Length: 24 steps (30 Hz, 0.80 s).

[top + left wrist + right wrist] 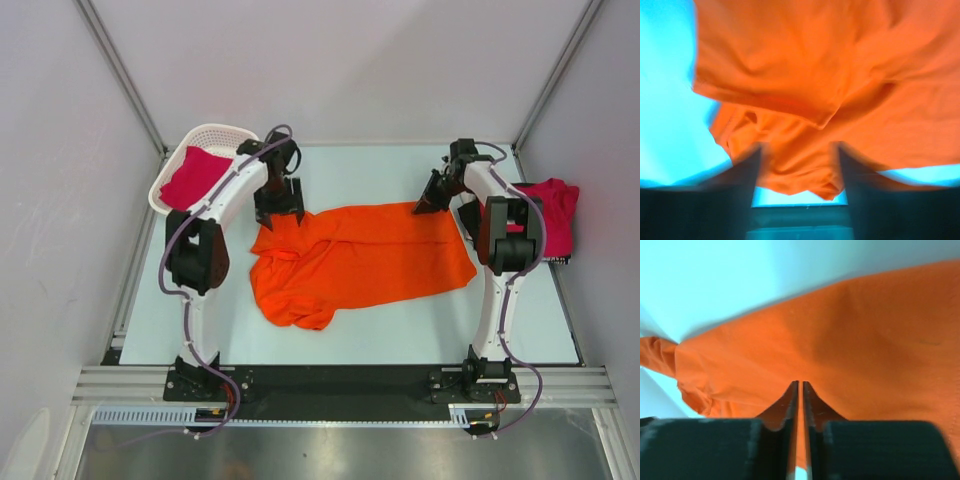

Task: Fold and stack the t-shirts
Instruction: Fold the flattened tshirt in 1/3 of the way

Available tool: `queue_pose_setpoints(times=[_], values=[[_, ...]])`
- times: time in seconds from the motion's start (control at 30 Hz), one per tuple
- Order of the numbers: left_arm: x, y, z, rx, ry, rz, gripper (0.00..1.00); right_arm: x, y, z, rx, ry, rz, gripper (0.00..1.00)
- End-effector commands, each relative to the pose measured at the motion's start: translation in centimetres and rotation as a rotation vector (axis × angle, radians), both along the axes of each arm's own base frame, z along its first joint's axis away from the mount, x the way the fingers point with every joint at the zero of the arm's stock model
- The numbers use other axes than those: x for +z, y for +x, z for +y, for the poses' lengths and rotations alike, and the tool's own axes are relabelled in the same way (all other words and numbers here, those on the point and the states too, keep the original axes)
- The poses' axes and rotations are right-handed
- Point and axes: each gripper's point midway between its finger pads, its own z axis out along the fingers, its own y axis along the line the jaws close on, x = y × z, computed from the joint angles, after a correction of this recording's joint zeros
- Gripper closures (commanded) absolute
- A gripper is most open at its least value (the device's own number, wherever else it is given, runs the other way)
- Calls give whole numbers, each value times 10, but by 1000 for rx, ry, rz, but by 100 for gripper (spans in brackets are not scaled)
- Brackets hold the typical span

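A pale blue bench [400,320] is sitting within grey panel walls [330,60]. The bright orange cloth t-shirt [370,260] is lying creased mid-bench, the left gripper [280,213] hovering spread over it and the right gripper [426,206] shut just above it near its far edge.

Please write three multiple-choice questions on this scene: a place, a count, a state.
1. Where is the orange shirt? A on the floor; B over an arm; C on the table.
2. How many red shirts show? A two; B one; C four.
3. The right gripper is: A wide open; B shut above the orange shirt; C shut on a red shirt.
Key: 1 C, it lies spread there; 2 A, one in the basket, one at the right edge; 3 B, no cloth is pinched in its jaws.
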Motion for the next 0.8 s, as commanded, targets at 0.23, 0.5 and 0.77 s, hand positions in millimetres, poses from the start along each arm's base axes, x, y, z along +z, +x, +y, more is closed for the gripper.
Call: queue_pose_setpoints(times=[0.23,0.5,0.77], values=[[4,91,32,136,37,-194,4,36,43,-58,-88,-209,-217,37],[-33,97,60,205,113,-140,3,34,51,-66,-92,-262,-223,37],[-31,104,70,238,126,-166,3,40,56,-71,-96,-304,-226,37]])
